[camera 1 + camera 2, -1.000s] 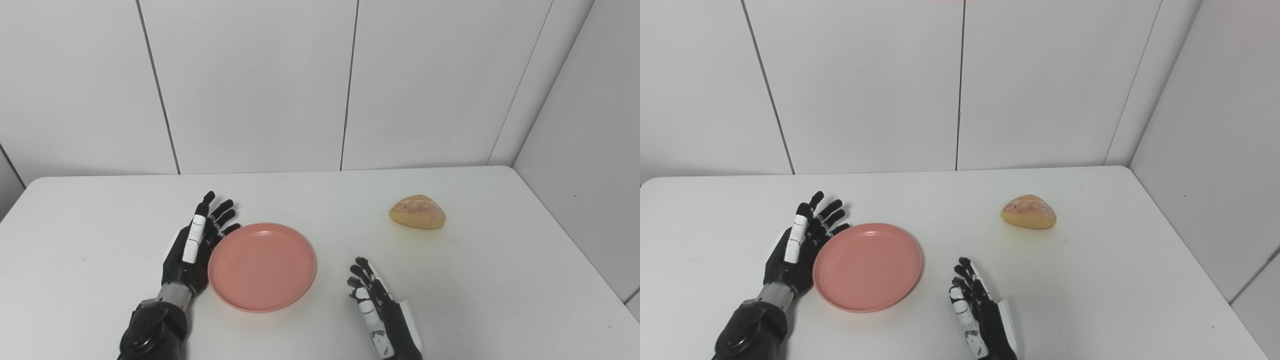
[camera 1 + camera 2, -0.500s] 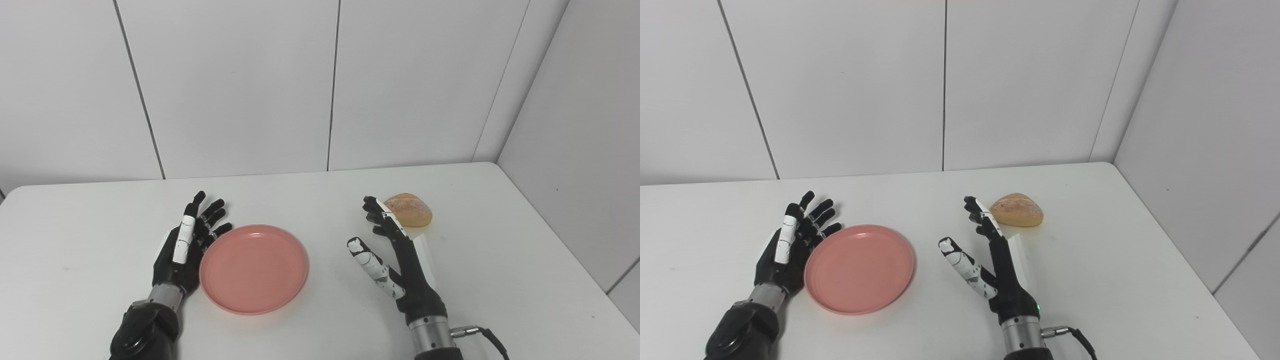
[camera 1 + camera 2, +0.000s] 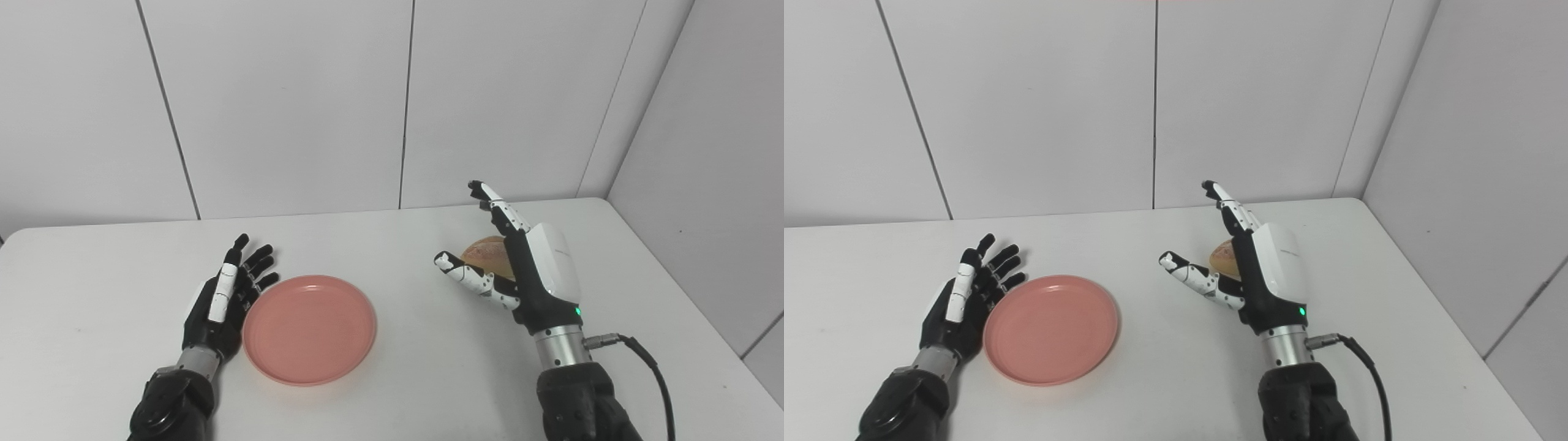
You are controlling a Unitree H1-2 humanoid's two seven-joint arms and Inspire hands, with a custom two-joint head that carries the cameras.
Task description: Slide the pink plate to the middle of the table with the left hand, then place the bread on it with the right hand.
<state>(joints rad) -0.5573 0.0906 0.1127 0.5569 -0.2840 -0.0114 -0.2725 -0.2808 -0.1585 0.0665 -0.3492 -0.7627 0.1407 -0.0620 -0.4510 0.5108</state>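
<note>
The right hand (image 3: 520, 263) stands raised above the counter (image 3: 429, 380), fingers (image 3: 496, 205) stretched up and apart, thumb (image 3: 468, 278) thrust out toward the middle, holding nothing. That wide spread looks like a cup made ready for a rounded lump: fingers to go over the top and far side, thumb to catch the near side. The bread (image 3: 484, 254) lies on the counter just behind the palm, partly hidden by it; whether any finger touches the loaf cannot be told, but nothing is closed on it.

Across the counter, the left hand (image 3: 223, 297) lies low, fingers straight and slightly fanned, empty, its inner edge right against the left rim of the pink plate (image 3: 309, 331). A flat blade of a hand set beside the rim suits a sideways push, not a lift, which fits sliding the shallow plate without tipping it. The plate sits flat and bare, a little left of the counter's centre, well apart from the bread.

My judgement: the slide seems done or close to it, and the step in hand is the right hand's grasp. The loaf's rounded crust could roll from a loose pinch, so the fingers should wrap well around before lifting.
</note>
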